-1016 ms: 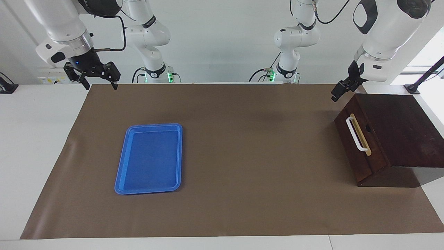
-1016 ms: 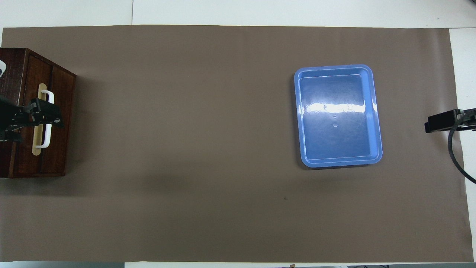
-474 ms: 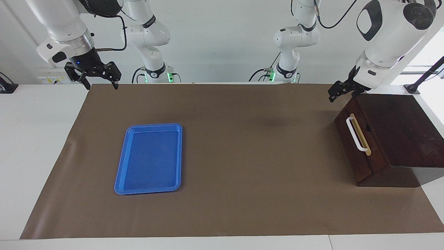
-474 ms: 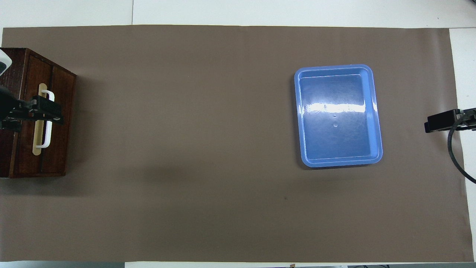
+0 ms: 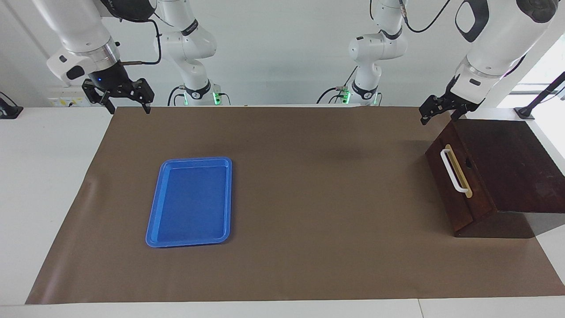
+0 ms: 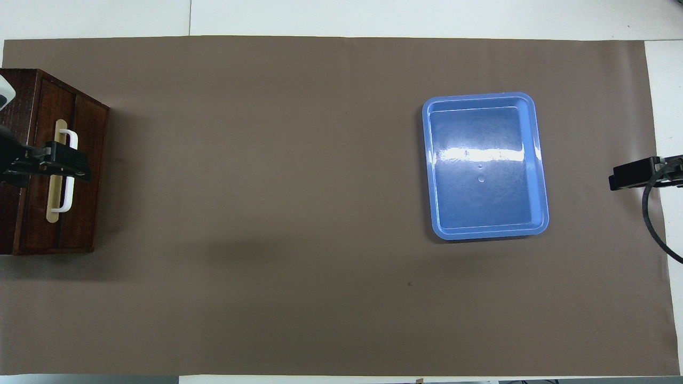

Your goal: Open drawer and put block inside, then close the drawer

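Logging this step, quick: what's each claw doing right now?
Left claw: raised over the drawer, open.
Right claw: open, empty, waiting.

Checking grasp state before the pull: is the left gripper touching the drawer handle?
Apart. In the facing view the left gripper hangs above the box's upper corner, with clear space down to the white handle on the shut drawer.

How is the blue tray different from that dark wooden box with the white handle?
The blue tray is flat, shallow and open on top; the wooden box is tall and shut, its drawer pushed in. The tray is bright, glossy plastic; the box is dark wood. The tray lies toward the right arm's end, the box at the left arm's. Both rest on the brown mat.
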You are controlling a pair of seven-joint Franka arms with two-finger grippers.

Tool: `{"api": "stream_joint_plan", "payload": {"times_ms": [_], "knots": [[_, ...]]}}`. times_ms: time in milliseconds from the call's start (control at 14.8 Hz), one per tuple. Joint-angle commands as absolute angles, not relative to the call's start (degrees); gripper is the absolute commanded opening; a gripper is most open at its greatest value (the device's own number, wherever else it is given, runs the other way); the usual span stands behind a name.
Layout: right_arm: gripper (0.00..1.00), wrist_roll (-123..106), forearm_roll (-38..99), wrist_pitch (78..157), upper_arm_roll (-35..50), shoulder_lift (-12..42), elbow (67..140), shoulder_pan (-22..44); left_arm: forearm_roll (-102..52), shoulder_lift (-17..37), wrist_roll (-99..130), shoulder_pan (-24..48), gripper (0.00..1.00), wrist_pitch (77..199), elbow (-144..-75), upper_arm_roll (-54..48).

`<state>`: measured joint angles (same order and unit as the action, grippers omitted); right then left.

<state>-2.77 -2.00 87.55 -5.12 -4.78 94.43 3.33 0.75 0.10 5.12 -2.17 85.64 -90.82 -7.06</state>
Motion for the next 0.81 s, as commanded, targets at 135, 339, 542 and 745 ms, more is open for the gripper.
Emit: {"api": "stream_joint_plan", "payload": {"times_ms": [135,339,542,745], "knots": [[1.0,-2.2,-0.97,86.75,-4.83,-4.83,93.96,2.9,1.32,-0.61,2.9,-0.44,1.0,83.85,-90.44,-5.54],[1.0,-2.2,-0.97,86.84,-4.83,-4.83,93.96,2.9,1.06,-1.14,2.03,-0.7,1.0,84.2,-90.88,-5.45],[1.0,-2.2,-0.97,86.84,-4.83,-4.83,93.96,2.9,1.05,-1.14,1.85,-0.88,1.0,84.02,-90.97,-5.36],[1.0,-2.2,-0.97,86.84,-4.83,-4.83,93.96,2.9,0.97,-1.23,1.93,-0.97,1.0,84.11,-91.05,-5.36]]}}
